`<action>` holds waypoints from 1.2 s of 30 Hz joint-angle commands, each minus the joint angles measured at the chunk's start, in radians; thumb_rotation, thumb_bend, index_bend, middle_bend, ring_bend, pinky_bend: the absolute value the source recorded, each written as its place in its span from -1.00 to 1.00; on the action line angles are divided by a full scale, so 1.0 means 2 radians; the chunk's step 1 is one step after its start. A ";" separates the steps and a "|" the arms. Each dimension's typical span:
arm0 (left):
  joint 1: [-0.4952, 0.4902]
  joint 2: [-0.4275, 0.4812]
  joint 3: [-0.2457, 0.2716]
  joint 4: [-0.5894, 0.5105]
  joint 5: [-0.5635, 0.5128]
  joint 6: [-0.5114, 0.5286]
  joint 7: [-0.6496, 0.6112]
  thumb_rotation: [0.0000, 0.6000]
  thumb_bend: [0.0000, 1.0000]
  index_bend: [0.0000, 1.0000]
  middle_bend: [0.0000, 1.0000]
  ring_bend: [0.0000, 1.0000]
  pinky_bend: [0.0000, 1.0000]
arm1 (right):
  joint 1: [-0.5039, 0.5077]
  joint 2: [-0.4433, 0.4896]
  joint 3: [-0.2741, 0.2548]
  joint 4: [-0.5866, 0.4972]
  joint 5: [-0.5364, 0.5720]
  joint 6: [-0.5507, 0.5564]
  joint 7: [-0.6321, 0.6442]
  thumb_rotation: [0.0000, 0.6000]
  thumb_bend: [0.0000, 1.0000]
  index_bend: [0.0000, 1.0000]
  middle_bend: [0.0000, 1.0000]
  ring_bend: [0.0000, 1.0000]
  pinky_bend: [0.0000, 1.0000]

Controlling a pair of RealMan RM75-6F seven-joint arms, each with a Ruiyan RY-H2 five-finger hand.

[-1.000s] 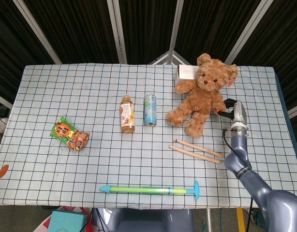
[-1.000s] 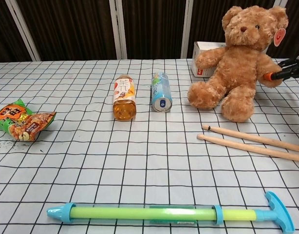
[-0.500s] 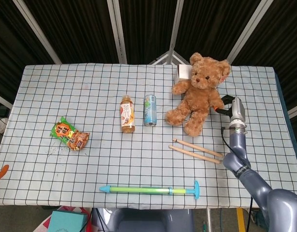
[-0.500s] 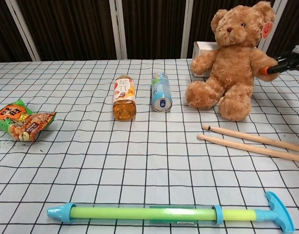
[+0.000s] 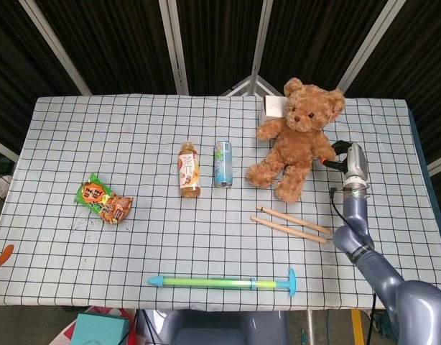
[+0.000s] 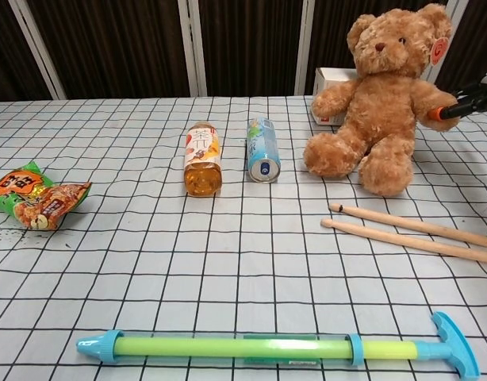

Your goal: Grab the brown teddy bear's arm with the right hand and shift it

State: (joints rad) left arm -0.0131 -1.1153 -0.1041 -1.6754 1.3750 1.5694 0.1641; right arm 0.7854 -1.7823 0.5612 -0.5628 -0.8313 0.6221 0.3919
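The brown teddy bear (image 5: 296,136) sits upright at the back right of the checked tablecloth; the chest view shows the bear (image 6: 386,103) at the top right. My right hand (image 5: 340,154) is just right of it. Its orange-tipped fingers (image 5: 325,162) pinch the end of the bear's near arm. In the chest view only part of the right hand (image 6: 468,101) enters from the right edge, fingertips (image 6: 435,114) against that arm. The left hand shows only at the far left edge of the head view.
A white box (image 5: 272,108) stands behind the bear. Two wooden sticks (image 5: 292,223) lie in front of it. A tea bottle (image 5: 189,169) and a can (image 5: 222,164) lie mid-table, a snack pack (image 5: 102,200) at left, a green-blue pump toy (image 5: 220,282) near the front edge.
The bear, held by its arm, moved back and to the left with my right hand, then came slightly right again. It now sits more upright than a second ago.
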 commanded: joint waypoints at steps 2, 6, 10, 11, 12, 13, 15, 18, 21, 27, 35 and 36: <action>0.000 0.000 0.001 0.000 0.001 0.001 0.001 1.00 -0.38 -0.66 -1.00 -1.00 -0.76 | -0.005 -0.007 -0.002 0.010 0.005 -0.012 0.001 1.00 -0.22 0.28 0.24 -0.15 -1.00; 0.000 0.000 0.001 0.000 0.001 0.000 0.002 1.00 -0.38 -0.66 -1.00 -1.00 -0.76 | -0.006 -0.011 -0.004 0.018 0.003 -0.017 0.003 1.00 -0.22 0.28 0.24 -0.15 -1.00; -0.001 -0.001 0.000 0.000 0.000 -0.001 0.003 1.00 -0.38 -0.66 -1.00 -1.00 -0.76 | -0.002 -0.007 -0.001 0.016 -0.005 -0.010 0.008 1.00 -0.22 0.28 0.24 -0.15 -1.00; -0.001 -0.001 0.000 0.000 -0.001 -0.001 0.004 1.00 -0.38 -0.66 -1.00 -1.00 -0.76 | -0.001 -0.006 -0.001 0.014 -0.006 -0.009 0.009 1.00 -0.22 0.28 0.24 -0.15 -1.00; -0.001 -0.001 0.000 0.000 -0.001 -0.001 0.004 1.00 -0.38 -0.66 -1.00 -1.00 -0.76 | 0.000 -0.005 0.000 0.012 -0.008 -0.007 0.009 1.00 -0.22 0.28 0.24 -0.15 -1.00; -0.001 -0.001 0.000 0.000 -0.001 -0.001 0.004 1.00 -0.38 -0.66 -1.00 -1.00 -0.76 | 0.001 -0.003 0.000 0.009 -0.010 -0.004 0.010 1.00 -0.22 0.28 0.24 -0.15 -1.00; -0.001 -0.001 0.000 -0.001 -0.001 -0.001 0.005 1.00 -0.38 -0.66 -1.00 -1.00 -0.76 | 0.000 -0.001 0.000 0.003 -0.012 -0.001 0.009 1.00 -0.22 0.28 0.24 -0.15 -1.00; -0.001 -0.001 0.001 -0.001 0.000 -0.001 0.005 1.00 -0.38 -0.66 -1.00 -1.00 -0.76 | -0.002 0.000 -0.001 -0.001 -0.012 0.001 0.006 1.00 -0.22 0.28 0.24 -0.15 -1.00; -0.001 -0.001 0.001 -0.001 0.000 -0.001 0.004 1.00 -0.38 -0.66 -1.00 -1.00 -0.76 | -0.006 -0.002 -0.004 0.002 -0.010 -0.004 0.001 1.00 -0.22 0.28 0.24 -0.15 -1.00; -0.002 -0.002 0.001 0.000 0.000 -0.002 0.004 1.00 -0.38 -0.66 -1.00 -1.00 -0.76 | -0.005 -0.001 -0.002 0.007 -0.008 -0.010 0.005 1.00 -0.22 0.28 0.24 -0.15 -1.00; -0.003 -0.002 0.001 0.000 -0.001 -0.004 0.006 1.00 -0.38 -0.66 -1.00 -1.00 -0.76 | -0.012 0.022 -0.019 -0.020 -0.034 -0.033 0.011 1.00 -0.25 -0.37 -0.09 -0.42 -1.00; -0.003 -0.002 0.001 0.000 -0.001 -0.004 0.006 1.00 -0.38 -0.66 -1.00 -1.00 -0.76 | -0.014 0.027 -0.022 -0.025 -0.037 -0.039 0.012 1.00 -0.27 -0.44 -0.14 -0.46 -1.00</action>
State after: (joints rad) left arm -0.0185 -1.1198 -0.1024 -1.6756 1.3728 1.5618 0.1758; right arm 0.7646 -1.7446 0.5304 -0.5954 -0.8921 0.5632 0.4137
